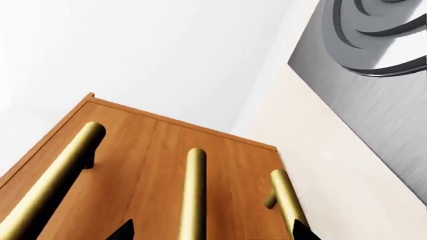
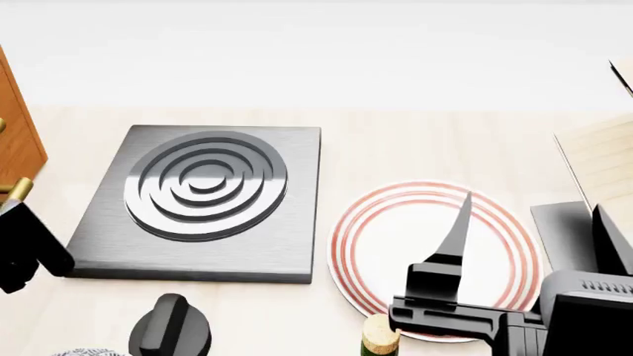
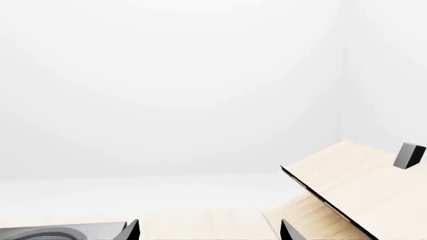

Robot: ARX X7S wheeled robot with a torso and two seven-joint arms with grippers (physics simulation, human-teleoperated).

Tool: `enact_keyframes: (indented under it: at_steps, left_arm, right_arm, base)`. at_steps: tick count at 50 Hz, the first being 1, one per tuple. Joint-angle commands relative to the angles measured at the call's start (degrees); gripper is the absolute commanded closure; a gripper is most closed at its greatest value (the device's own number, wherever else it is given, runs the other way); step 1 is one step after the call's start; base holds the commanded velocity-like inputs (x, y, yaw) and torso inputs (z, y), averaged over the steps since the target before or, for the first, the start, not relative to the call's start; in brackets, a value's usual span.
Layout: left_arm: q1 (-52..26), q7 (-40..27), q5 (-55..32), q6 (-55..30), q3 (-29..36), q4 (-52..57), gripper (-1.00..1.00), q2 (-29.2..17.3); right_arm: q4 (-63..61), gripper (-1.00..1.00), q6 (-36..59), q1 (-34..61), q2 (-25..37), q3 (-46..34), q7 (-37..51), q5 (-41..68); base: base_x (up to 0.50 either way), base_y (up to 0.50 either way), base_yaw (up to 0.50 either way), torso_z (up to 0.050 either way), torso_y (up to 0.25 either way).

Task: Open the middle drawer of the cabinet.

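3 brass handles face the left gripper [image 1: 210, 232], whose tips stand apart astride the middle drawer's handle [image 1: 193, 192], lined up for a pull (not yet clamped). The cabinet [image 2: 18, 133] sits at the counter's left edge, while the right gripper [image 3: 210, 232], also spread, idles over the plate [image 2: 396, 222].

Pale wood counter [image 2: 396, 141] under grey hotplate [image 2: 203, 200], striped plate [image 2: 396, 222], cabinet [image 2: 18, 141]
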Motion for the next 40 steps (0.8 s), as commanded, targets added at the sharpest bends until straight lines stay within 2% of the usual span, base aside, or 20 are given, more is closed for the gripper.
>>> enact_keyframes:
  at_steps: [1, 18, 40]
  left_arm:
    - [-2.2, -1.1, 3.6, 1.9, 3.2, -4.7, -1.00, 0.6]
    - [-3.6, -1.4, 8.1, 3.1, 7.0, -5.8, -1.00, 0.4]
    - [-7.4, -1.9, 9.4, 8.5, 10.2, -19.1, -1.00, 4.3]
  right_arm:
    - [0.4, -1.00, -1.1, -0.8, 0.2, -0.1, 0.0, 0.1]
    - [0.8, -1.00, -2.9, -2.1, 0.3, 0.0, -0.2, 0.2]
    - [1.5, -1.00, -4.9, -3.4, 0.6, -0.1, -0.3, -0.1]
  base:
    - [0.00, 0.00, 0.00, 0.000, 0.000]
    - [0.00, 0.00, 0.00, 0.000, 0.000]
    - [0.00, 0.00, 0.00, 0.000, 0.000]
